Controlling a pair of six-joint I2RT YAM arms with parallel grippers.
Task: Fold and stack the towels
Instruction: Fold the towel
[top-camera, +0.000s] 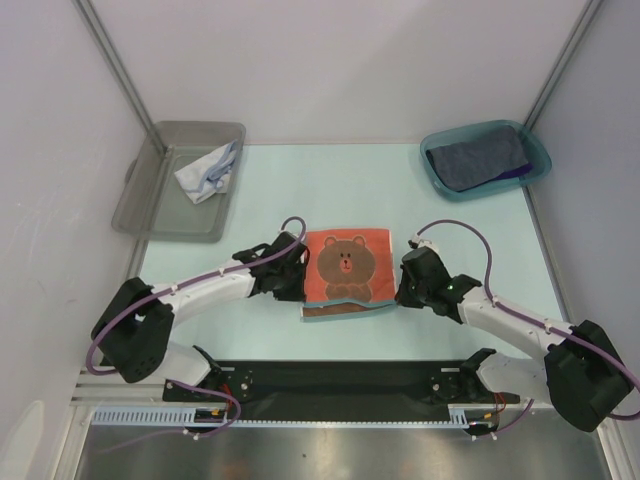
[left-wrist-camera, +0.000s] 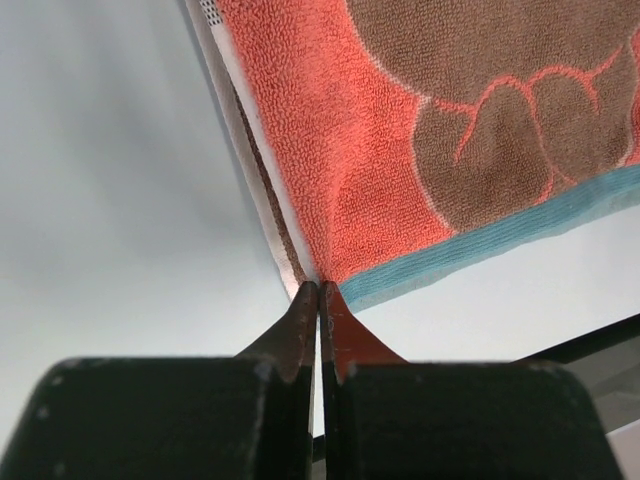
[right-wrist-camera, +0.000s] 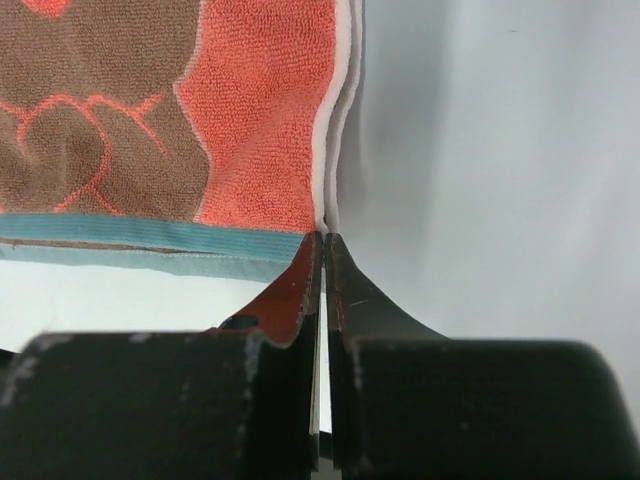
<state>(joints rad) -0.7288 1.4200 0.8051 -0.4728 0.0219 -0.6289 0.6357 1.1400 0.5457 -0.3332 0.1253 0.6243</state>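
Place: you're in a lab robot cell.
Walls: plain white panels w/ metal posts.
Table: pale table; 2 arms bolted to black rail.

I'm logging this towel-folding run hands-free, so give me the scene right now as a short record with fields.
towel in work: orange-red bear towel, middle of the table
left fingers: shut on its near left corner
right fingers: shut on its near right corner
grey bin: far left, holds a crumpled pale cloth
teal bin: far right, holds a dark grey-blue cloth over a purple cloth
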